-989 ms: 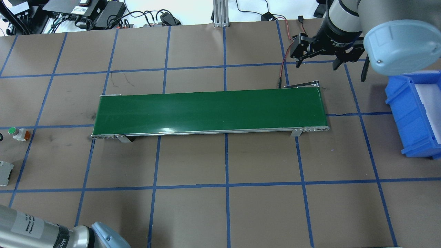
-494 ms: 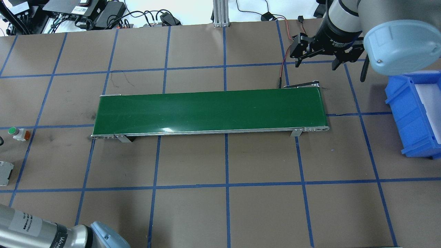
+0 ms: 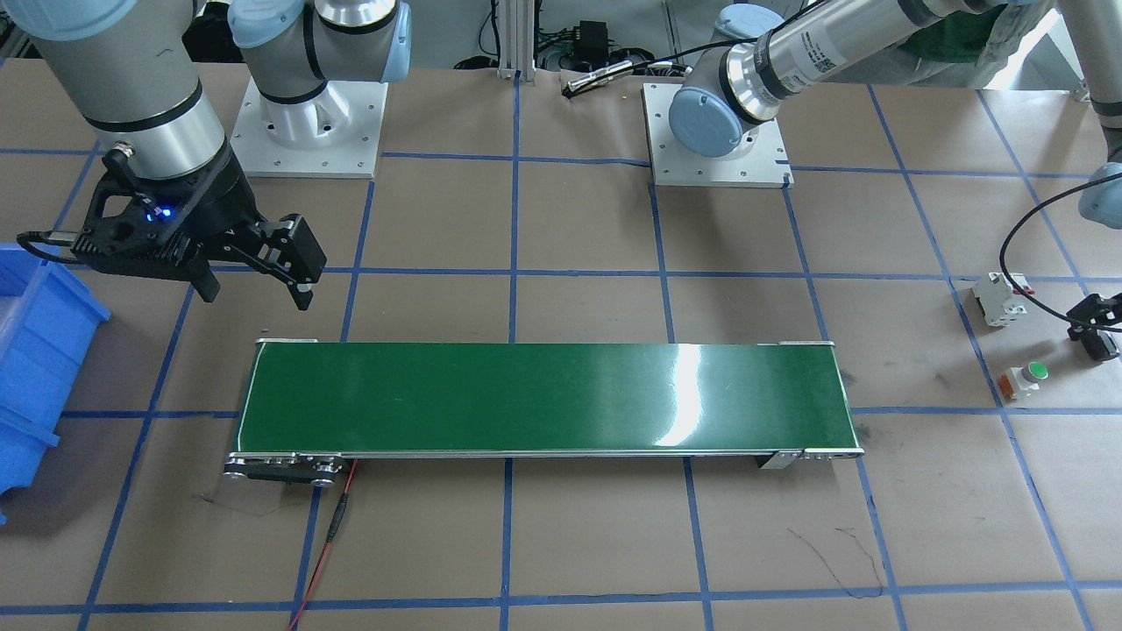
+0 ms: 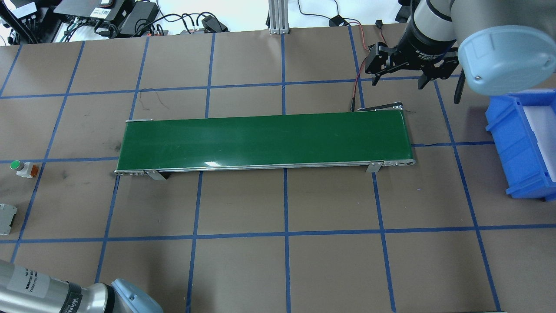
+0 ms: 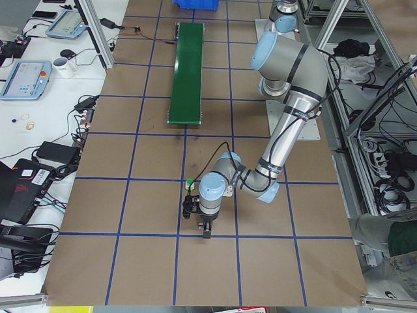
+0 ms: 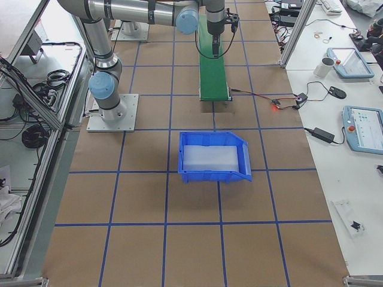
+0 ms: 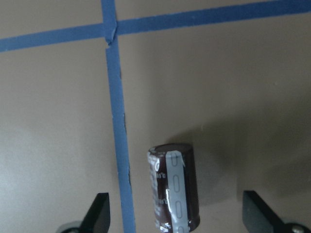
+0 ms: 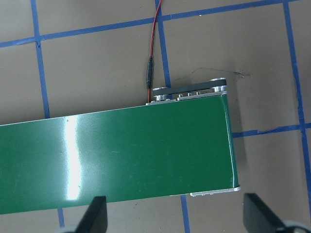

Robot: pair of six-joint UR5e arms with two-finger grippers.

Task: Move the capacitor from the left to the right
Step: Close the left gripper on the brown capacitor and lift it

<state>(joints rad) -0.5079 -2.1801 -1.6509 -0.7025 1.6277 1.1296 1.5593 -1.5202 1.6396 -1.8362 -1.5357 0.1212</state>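
The capacitor (image 7: 173, 187), a stubby dark cylinder with a pale stripe, lies on the brown table just right of a blue tape line. My left gripper (image 7: 176, 206) is open, one fingertip on each side of the capacitor and neither touching it. It shows at the right edge of the front-facing view (image 3: 1096, 330), and the capacitor itself does not show there. My right gripper (image 4: 398, 82) is open and empty, hovering beyond the right end of the green conveyor belt (image 4: 265, 141). The right wrist view shows that belt end (image 8: 146, 155) below it.
A white breaker (image 3: 999, 300) and a green-topped push button (image 3: 1026, 379) lie close to the left gripper. A blue bin (image 4: 521, 143) stands at the table's right side. A red wire (image 4: 357, 84) runs to the belt's far right corner.
The right gripper has not moved. The left arm has shifted a little, and a dark bit at the overhead view's left edge has gone out of frame.
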